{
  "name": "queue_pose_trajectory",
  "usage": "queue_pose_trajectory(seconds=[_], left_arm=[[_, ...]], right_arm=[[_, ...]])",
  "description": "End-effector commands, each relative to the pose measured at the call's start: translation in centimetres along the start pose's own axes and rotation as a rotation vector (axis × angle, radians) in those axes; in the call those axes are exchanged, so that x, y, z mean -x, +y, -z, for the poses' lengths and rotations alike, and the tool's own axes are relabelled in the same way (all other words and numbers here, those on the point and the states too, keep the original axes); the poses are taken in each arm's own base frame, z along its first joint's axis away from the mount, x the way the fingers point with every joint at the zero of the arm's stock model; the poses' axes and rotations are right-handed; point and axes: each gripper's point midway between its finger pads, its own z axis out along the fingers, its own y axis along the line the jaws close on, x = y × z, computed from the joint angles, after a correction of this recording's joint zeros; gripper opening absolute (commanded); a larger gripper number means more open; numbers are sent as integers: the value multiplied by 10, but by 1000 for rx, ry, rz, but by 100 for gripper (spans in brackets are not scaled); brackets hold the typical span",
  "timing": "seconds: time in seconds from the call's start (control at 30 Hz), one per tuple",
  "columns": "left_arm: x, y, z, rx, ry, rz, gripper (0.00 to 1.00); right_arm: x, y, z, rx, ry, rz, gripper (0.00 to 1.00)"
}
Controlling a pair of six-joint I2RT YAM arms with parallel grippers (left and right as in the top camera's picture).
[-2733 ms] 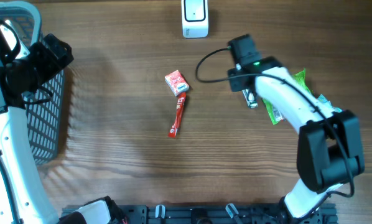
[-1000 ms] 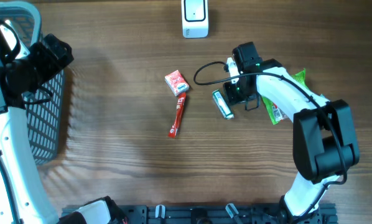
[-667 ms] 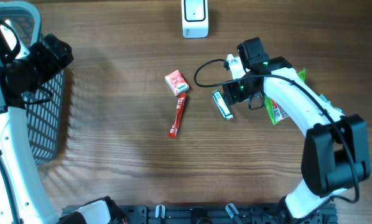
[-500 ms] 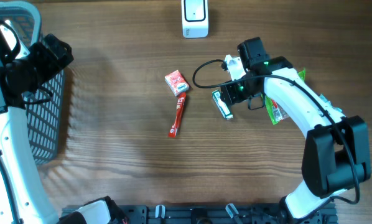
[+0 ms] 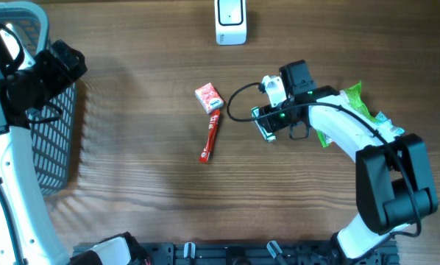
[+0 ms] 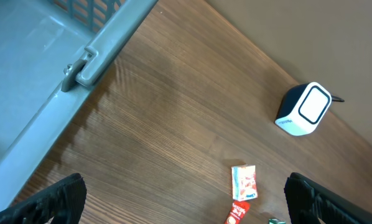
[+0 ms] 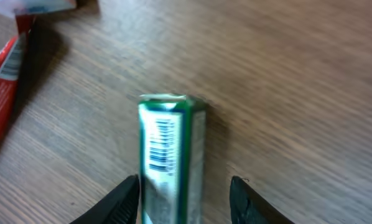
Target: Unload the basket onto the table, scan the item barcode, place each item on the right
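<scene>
Beside basket [image 5: 62, 140], far left of scanner [image 5: 230, 22]: left gripper [image 6: 186, 200] spread wide. Below-right of scanner: right gripper [image 7: 185, 199] astride green pack [image 7: 167, 149] lying flat, jaws apart, not yet clamped. Centre first, close squarely on long sides, keep barcode [image 7: 163, 146] uncovered and facing up.

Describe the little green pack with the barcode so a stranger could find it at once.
From the white scanner at the far edge of the table, come toward the right arm. Between the fingers of the right gripper lies a small green pack, barcode facing up. The box and stick packet to its left are red.
</scene>
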Motion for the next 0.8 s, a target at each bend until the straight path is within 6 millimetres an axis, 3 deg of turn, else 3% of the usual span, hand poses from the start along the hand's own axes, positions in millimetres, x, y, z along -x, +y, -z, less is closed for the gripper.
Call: queue_pose_trajectory(seconds=[0.0, 0.3, 0.53, 0.77], left_arm=[[1, -5, 2, -17, -4, -21, 100], [1, -5, 2, -17, -4, -21, 100], [1, -5, 2, -17, -4, -21, 100], [1, -5, 2, -17, -4, -21, 100]], right_arm=[[-5, 12, -8, 23, 15, 34, 46], [-4, 2, -9, -49, 14, 3, 32], [-11, 2, -14, -48, 21, 2, 37], [-12, 2, -15, -48, 17, -6, 34]])
